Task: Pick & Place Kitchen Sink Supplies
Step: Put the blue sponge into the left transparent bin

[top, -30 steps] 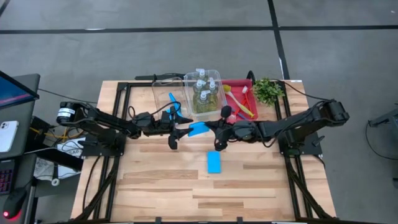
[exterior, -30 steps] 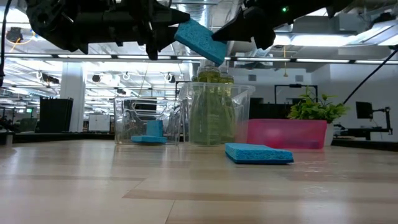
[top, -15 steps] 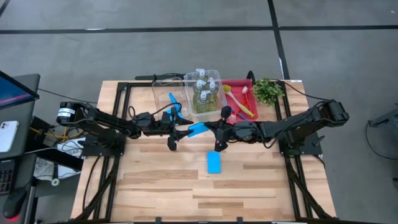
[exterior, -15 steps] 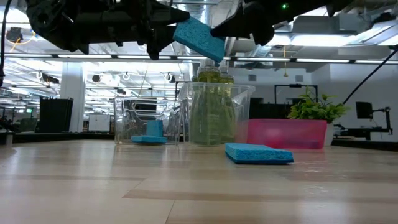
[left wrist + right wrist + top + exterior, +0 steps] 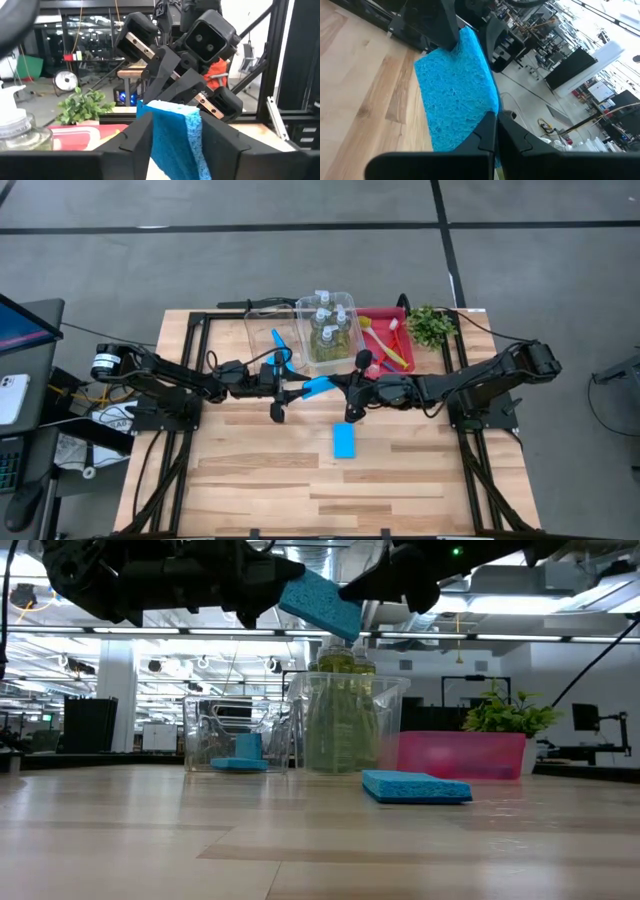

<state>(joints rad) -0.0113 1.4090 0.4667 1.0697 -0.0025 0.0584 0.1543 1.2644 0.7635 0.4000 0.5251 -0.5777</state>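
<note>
The right claw is pinched shut on one end of a blue sponge, holding it in the air above the desk, just in front of the clear bins. The left claw faces it from the other side, its fingers spread to either side of the sponge's free end; whether they press on it yet cannot be told from the wrist view.

This looks like a hand-over between the arms: the sponge is passing from right to left, probably so the left arm can carry it to the clear bin where another blue sponge already stands. The next move calls for the left claw to close firmly on the sponge before the right one lets go, otherwise it drops.

A second flat sponge lies on the desk nearer the front, not yet picked. The bottles sit in the taller bin, and the brushes lie in the red tray beside the plant.
</note>
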